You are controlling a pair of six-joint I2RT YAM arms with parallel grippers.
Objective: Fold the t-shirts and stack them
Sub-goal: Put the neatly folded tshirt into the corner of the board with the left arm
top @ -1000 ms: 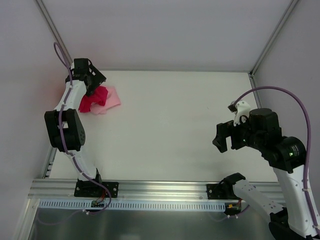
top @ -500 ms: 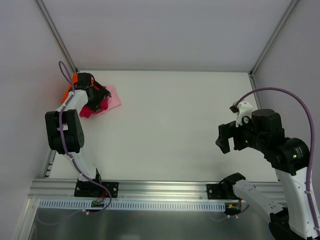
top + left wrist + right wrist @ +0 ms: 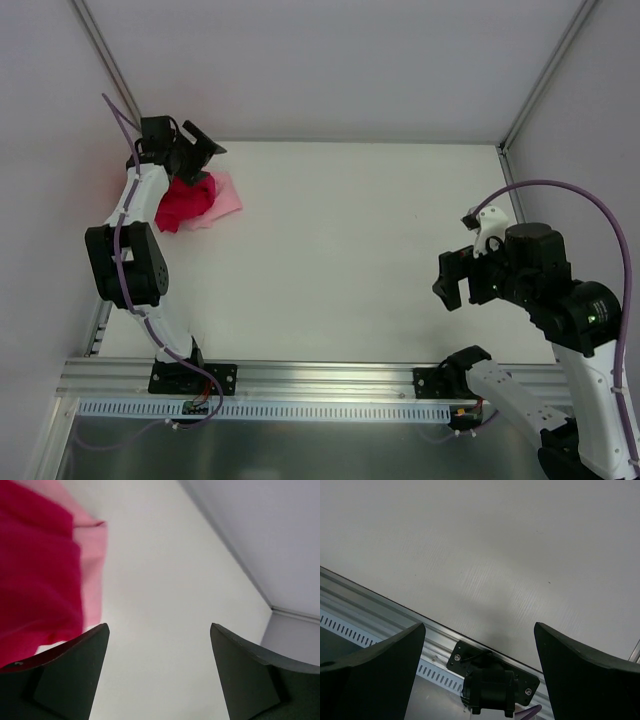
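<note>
The crimson t-shirt [image 3: 187, 202] lies bunched at the far left of the table, on top of the light pink t-shirt [image 3: 226, 197]. Both also show in the left wrist view, crimson [image 3: 35, 580] over pink [image 3: 92, 555]. The orange t-shirt is hidden. My left gripper [image 3: 200, 147] is open and empty, raised just above and behind the pile near the back wall; in its wrist view [image 3: 157, 630] only bare table lies between the jaws. My right gripper [image 3: 452, 277] is open and empty, hovering at the right, far from the shirts; its wrist view [image 3: 480, 630] shows table and rail.
White walls close in the table at back, left and right, with metal posts at the corners [image 3: 110, 75]. An aluminium rail [image 3: 300, 378] with the arm bases [image 3: 190, 378] runs along the near edge. The right arm's base mount [image 3: 492, 677] shows in the right wrist view.
My left gripper has lifted off the pile and swung back toward the wall, open. The orange cloth seen half a second ago no longer shows. The right arm has barely moved.
</note>
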